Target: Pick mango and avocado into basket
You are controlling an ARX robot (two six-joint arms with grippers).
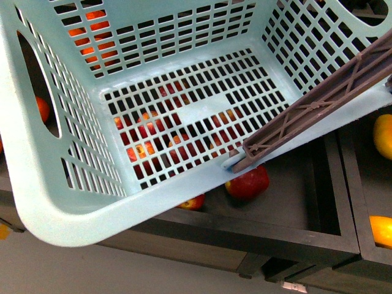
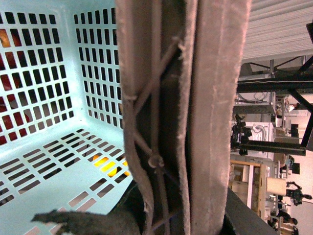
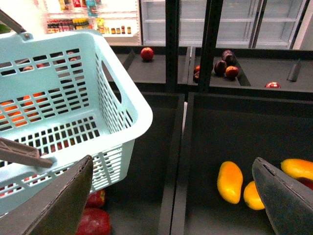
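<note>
We're on step 1, the mango (image 3: pixel 230 182): basket (image 1: pixel 67 214) is sitting empty, no avocado in view. Left gripper (image 2: pixel 181 215) is pinching the handle (image 1: pixel 318 101), hanging the basket tilted over red fruit (image 1: pixel 248 182). Right gripper (image 3: pixel 172 161) is hovering spread wide over the next bin. The mango's lying flat there, long axis approx. along the divider (image 3: pixel 178 161), pointing away from us. We're judging the jaws need dropping and closing across its short width.
</note>
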